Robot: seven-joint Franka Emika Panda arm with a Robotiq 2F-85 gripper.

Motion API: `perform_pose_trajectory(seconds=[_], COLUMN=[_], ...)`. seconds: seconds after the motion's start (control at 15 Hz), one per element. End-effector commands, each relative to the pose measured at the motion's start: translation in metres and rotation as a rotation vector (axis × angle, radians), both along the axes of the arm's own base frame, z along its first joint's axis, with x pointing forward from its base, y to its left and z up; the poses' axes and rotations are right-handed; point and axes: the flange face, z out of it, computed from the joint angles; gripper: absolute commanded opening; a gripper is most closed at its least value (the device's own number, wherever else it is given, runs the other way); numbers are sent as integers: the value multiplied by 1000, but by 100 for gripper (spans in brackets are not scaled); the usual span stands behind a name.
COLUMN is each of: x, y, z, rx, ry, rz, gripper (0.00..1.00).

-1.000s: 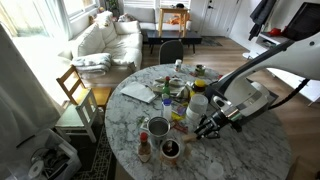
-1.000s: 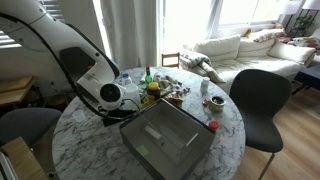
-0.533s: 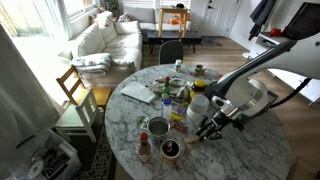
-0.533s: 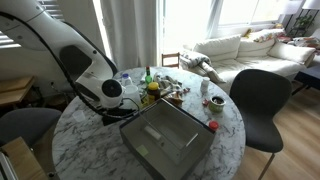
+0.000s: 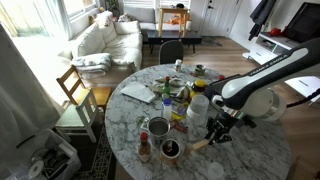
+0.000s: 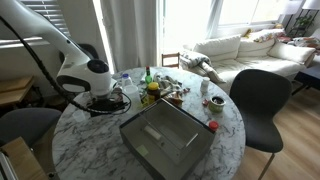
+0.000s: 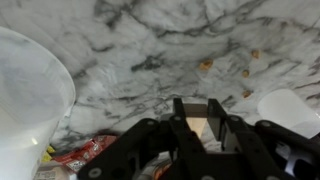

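My gripper (image 5: 215, 133) hangs just over the round marble table (image 5: 250, 155), near its middle front, pointing down. In the wrist view the gripper (image 7: 200, 118) has its two black fingers closed on a pale wooden piece (image 7: 196, 128). A tan end of that wooden piece (image 5: 200, 146) sticks out beside the fingers, low over the marble. In an exterior view the gripper (image 6: 104, 100) is mostly hidden under the white wrist. A white tub (image 5: 197, 104) stands close behind the gripper.
Cans, jars and bottles (image 5: 160, 128) crowd the table's middle. A grey open box (image 6: 165, 140) lies on the table. A translucent container (image 7: 25, 100) and a red wrapper (image 7: 85, 150) sit beside the fingers. Chairs (image 6: 258, 100) ring the table; a sofa (image 5: 105, 40) stands behind.
The arm has swung its wrist round and lifted its elbow, so the gripper now points down at a slant. The jaws stay closed on the wooden piece.
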Motion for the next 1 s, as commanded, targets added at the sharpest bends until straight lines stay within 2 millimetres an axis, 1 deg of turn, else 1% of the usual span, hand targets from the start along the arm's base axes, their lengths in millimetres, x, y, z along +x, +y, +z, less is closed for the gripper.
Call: perform_pose_trajectory(seconds=[0.0, 0.13, 0.2, 0.33, 0.47, 0.53, 0.67, 0.8, 0.93], x=[-13, -11, -1, -2, -3, -3, -1, -5, 2], y=[12, 14, 14, 16, 16, 15, 21, 31, 37], z=[25, 37, 25, 34, 37, 37, 42, 34, 30], rx=[-111, -132, -106, -116, -117, -117, -203, -297, -388], ry=[12, 16, 22, 14, 10, 11, 19, 38, 78], rz=[-11, -15, -5, -9, -11, -12, 12, 41, 62], gripper=[7, 7, 29, 29, 29, 7, 7, 7, 7])
